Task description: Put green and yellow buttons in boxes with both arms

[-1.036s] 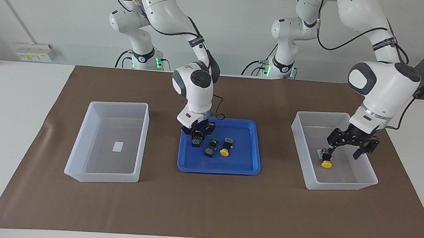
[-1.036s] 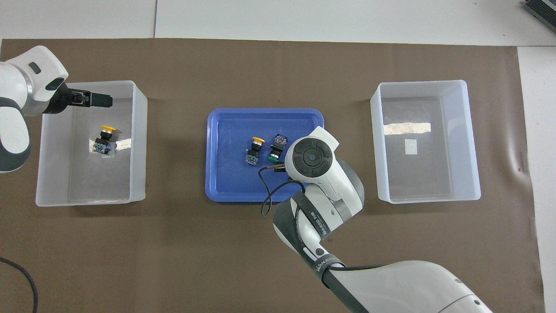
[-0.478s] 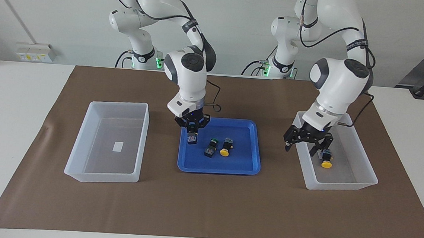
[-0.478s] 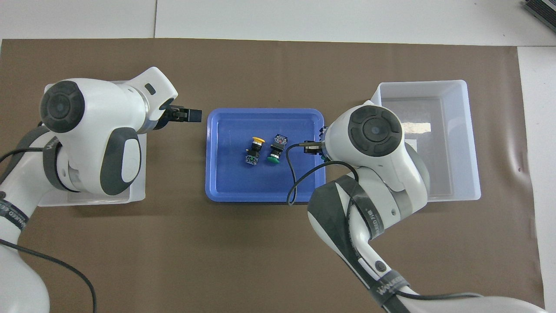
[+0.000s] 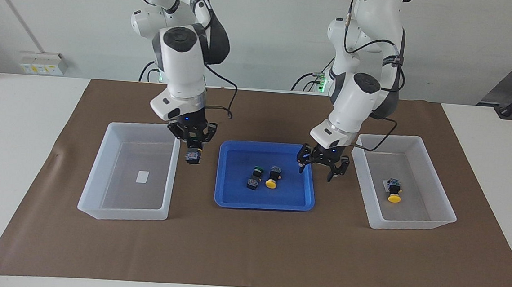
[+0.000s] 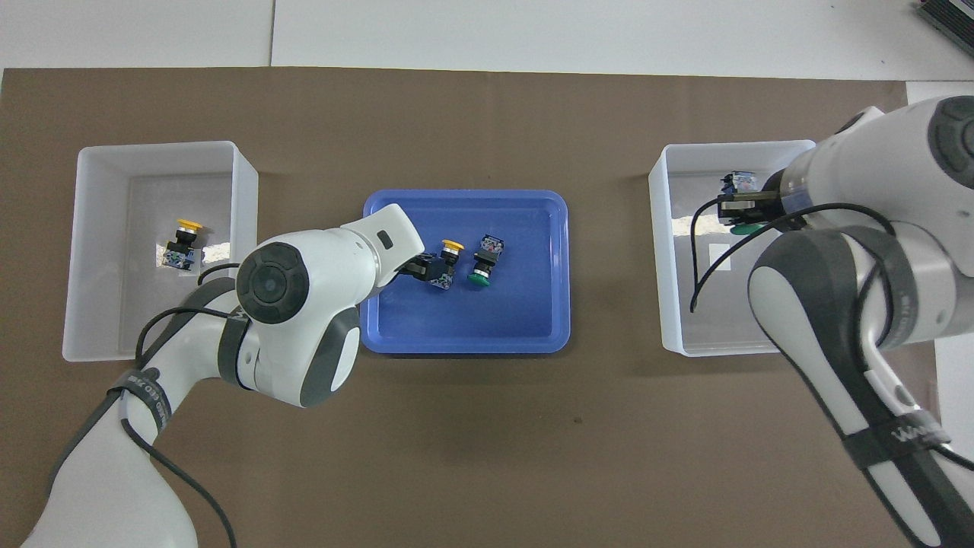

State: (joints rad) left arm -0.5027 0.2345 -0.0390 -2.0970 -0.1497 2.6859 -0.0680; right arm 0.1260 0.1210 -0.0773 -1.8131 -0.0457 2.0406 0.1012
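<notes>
Facing view | right pincer carried green button off tray | left pincer open, moved above tray

A white surface carried a brown mat that covered most of it. On the mat sat a blue tray at the middle, with one clear box beside it toward the right arm's end and another clear box toward the left arm's end.
</notes>
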